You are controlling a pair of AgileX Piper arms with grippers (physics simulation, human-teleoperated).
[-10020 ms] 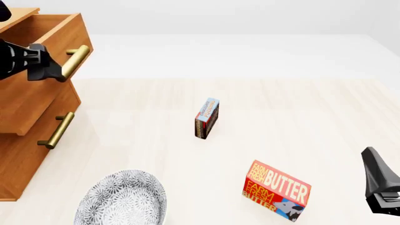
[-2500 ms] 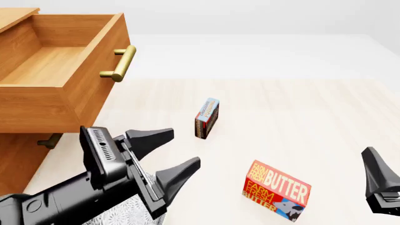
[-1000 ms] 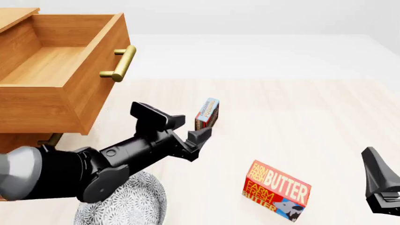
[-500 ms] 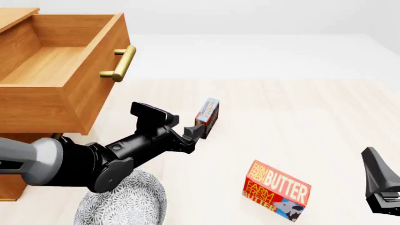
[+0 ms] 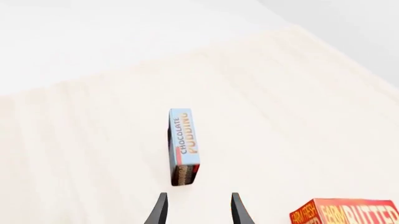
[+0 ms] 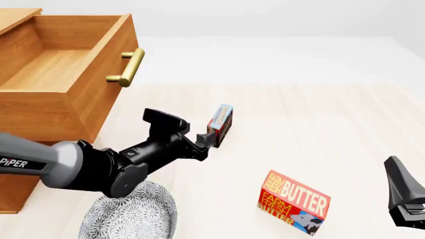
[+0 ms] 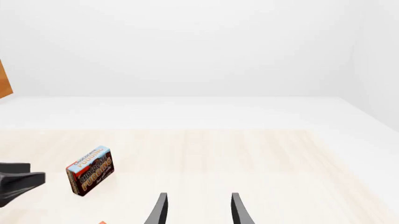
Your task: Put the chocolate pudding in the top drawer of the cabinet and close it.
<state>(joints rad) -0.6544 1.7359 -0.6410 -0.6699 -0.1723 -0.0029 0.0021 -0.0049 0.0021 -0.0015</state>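
The chocolate pudding (image 6: 220, 124) is a thin box, light blue above and dark brown below, standing on its edge mid-table. It also shows in the left wrist view (image 5: 184, 145) and the right wrist view (image 7: 91, 170). My left gripper (image 6: 204, 141) is open, its fingertips (image 5: 159, 210) just short of the box's near end and not touching it. The top drawer (image 6: 63, 74) of the cabinet (image 6: 20, 164) is pulled open and empty, its brass handle (image 6: 127, 67) facing the table. My right gripper (image 6: 405, 196) is open and empty at the near right edge.
A red-orange BUTTER box (image 6: 293, 201) lies near the front, right of the pudding; its corner shows in the left wrist view (image 5: 346, 212). A patterned grey plate (image 6: 129, 214) sits at the front left under my left arm. The lower drawer is shut.
The top drawer was pulled open. My left arm then left the handle, swung down to the table and reached toward the pudding, edging closer over the last second. The right arm stayed still.
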